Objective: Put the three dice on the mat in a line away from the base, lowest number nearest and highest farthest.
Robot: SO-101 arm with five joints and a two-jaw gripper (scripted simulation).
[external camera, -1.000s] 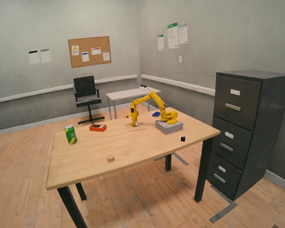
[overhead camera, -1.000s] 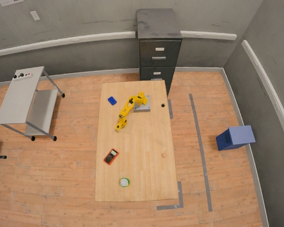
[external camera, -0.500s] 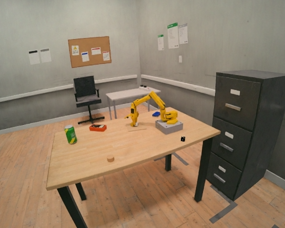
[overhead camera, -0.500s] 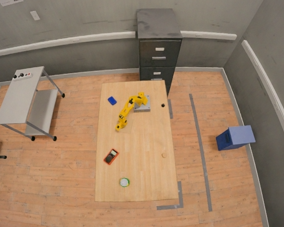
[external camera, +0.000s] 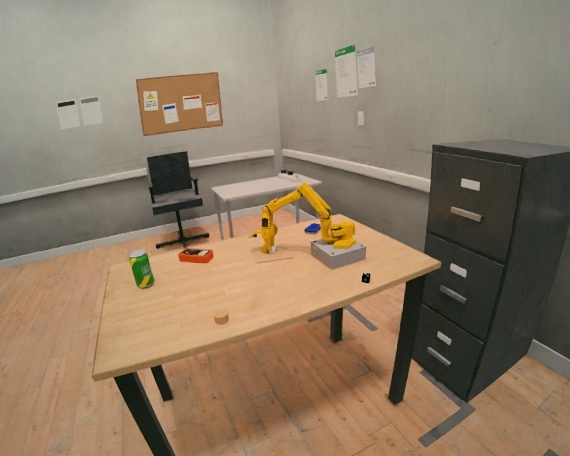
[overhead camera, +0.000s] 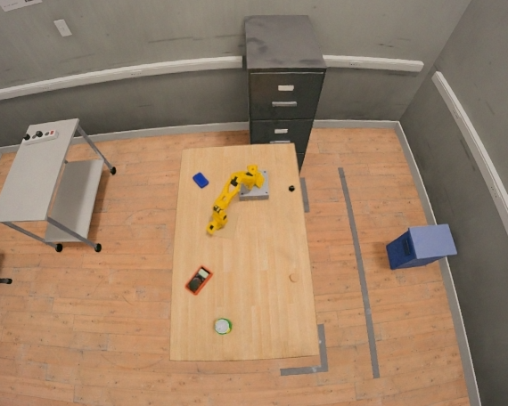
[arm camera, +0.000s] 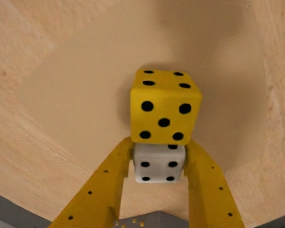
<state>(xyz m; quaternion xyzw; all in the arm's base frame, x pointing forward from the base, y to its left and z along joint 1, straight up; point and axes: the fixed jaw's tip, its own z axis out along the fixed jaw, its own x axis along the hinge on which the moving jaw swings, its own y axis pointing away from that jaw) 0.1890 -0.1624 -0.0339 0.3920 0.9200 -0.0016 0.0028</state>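
Note:
In the wrist view my gripper (arm camera: 160,150) is shut on a white die (arm camera: 160,166) with two columns of black pips facing the camera. A yellow die (arm camera: 165,105) sits just beyond the white one on the tan mat (arm camera: 77,89); its near face shows five pips. I cannot tell whether the two dice touch. In the top and exterior views the gripper (overhead camera: 211,230) (external camera: 269,247) is low over the table, left of the base. A small black die (overhead camera: 290,188) (external camera: 365,278) lies on the bare table to the right of the grey base (overhead camera: 258,191), away from the mat.
A blue block (overhead camera: 200,180) lies left of the base. An orange-cased meter (overhead camera: 199,280) (external camera: 195,255), a green can (overhead camera: 223,326) (external camera: 141,269) and a small wooden disc (overhead camera: 294,277) (external camera: 221,316) stand farther down the table. A filing cabinet (overhead camera: 284,85) is behind the table.

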